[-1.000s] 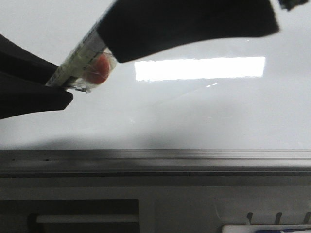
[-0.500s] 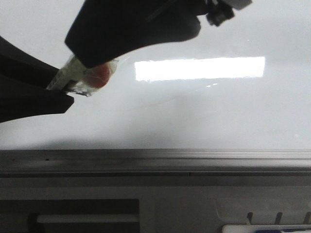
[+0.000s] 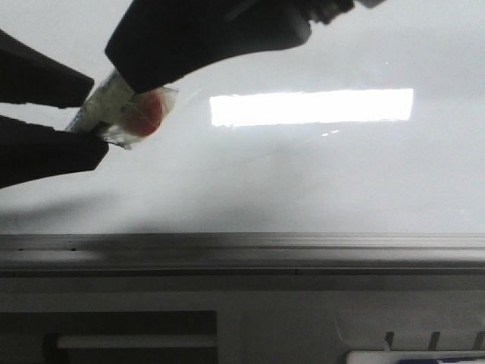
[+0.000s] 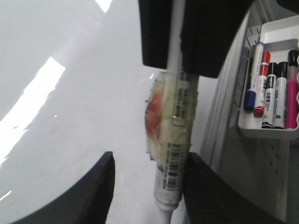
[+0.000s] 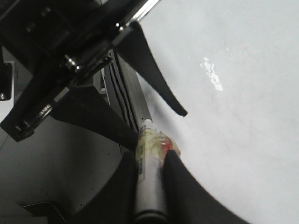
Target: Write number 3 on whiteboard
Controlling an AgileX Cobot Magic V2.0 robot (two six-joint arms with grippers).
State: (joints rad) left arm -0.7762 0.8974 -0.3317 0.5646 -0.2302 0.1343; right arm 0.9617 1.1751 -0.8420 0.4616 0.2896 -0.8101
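The right gripper (image 5: 152,156) is squeezed tight on the taped pen (image 4: 170,121), coming in from the top of the front view. The left gripper (image 3: 98,114) sits at the left edge of that view with its two dark fingers apart. The end of the pen pokes between them, with a gap on one side.

No number 3 can be seen on the whiteboard (image 3: 341,174). It looks bare and shiny, with a bright light patch (image 3: 311,106) in the middle. The pen tip cannot be seen.

To do this step well, the left gripper should slide straight back so it does not bump the pen. The right one should keep its squeeze.

There is lots of open board to the right. The grey rail (image 3: 303,246) runs along the bottom of the board. In the left wrist view, a tray (image 4: 266,133) of spare pens (image 4: 271,88) hangs at the right edge, so stay away from those
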